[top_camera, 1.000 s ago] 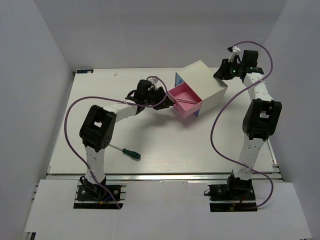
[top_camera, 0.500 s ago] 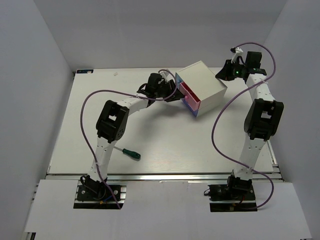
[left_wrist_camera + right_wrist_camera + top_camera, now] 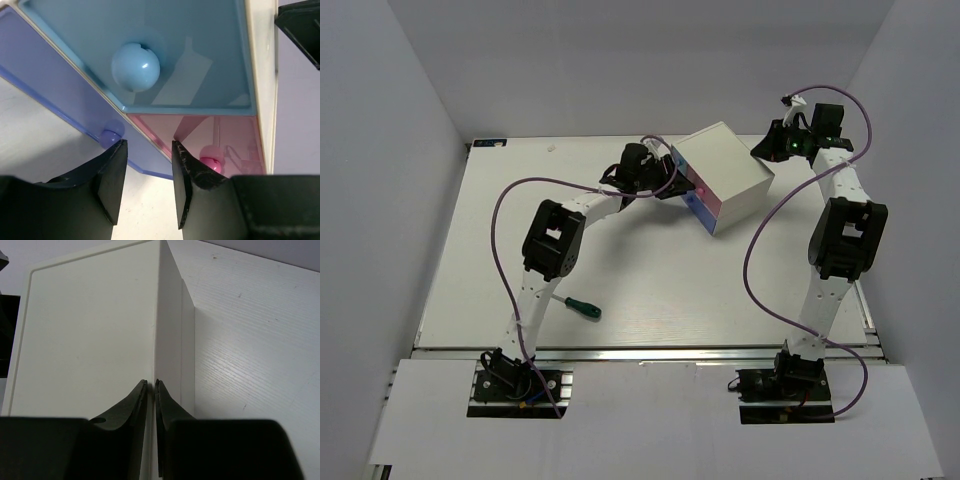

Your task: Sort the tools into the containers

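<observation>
Your left gripper (image 3: 148,150) is hovering half-open, empty, at the white cube-shaped cabinet's (image 3: 725,165) pink drawer (image 3: 220,135) by the table's (image 3: 520,200) far edge; your right gripper (image 3: 151,382) is sitting closed at its rear corner.

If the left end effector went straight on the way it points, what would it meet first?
Probably the drawer fronts: the open left end effector aims at the edge where the purple drawer meets the pink drawer, left of the pink knob. How near is unclear.

No readable text, label, brand, number or sign shows anywhere.
</observation>
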Robot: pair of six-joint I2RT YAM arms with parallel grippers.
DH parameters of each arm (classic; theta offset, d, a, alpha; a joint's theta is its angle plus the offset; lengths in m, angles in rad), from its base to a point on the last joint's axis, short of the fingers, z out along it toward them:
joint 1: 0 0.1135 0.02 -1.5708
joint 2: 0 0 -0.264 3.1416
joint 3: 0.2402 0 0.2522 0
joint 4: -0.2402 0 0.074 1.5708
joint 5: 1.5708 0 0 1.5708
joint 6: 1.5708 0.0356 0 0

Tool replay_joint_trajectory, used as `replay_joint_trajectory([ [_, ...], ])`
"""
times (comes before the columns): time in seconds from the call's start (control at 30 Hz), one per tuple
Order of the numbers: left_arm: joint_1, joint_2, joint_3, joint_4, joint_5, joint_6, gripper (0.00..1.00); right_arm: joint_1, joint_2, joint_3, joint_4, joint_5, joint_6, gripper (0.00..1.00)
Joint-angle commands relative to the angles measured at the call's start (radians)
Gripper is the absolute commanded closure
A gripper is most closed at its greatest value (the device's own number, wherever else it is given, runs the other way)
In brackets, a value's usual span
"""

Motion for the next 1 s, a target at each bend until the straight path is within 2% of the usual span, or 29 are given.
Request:
replay_joint_trajectory([
  [0.0,-0.005,-0.013,0.037,0.047,0.017,-0.024,0.5,0.023,0.039,-0.055,-0.171,0.0,-0.022,0.84],
  [0.13,0.007,-0.056,-0.061,0.076,-0.026,-0.054,0.63,0.023,0.037,-0.055,-0.172,0.008,-0.028,0.83],
  [0.2,0.015,-0.073,-0.113,0.099,-0.029,-0.07,0.66,0.021,0.04,-0.055,-0.174,0.009,-0.026,0.83],
  [0.3,0.023,-0.084,-0.129,0.072,-0.043,-0.053,0.63,0.02,0.04,-0.057,-0.175,0.014,-0.031,0.83],
  [0.43,0.024,-0.073,-0.121,0.061,-0.03,-0.041,0.52,0.014,0.043,-0.055,-0.177,0.015,-0.032,0.82],
  [0.57,0.024,-0.048,-0.106,0.073,-0.015,-0.05,0.45,0.014,0.046,-0.057,-0.182,0.019,-0.034,0.82],
  [0.97,0.023,0.038,-0.027,0.066,0.005,-0.075,0.47,0.014,0.048,-0.065,-0.198,0.012,-0.031,0.83],
])
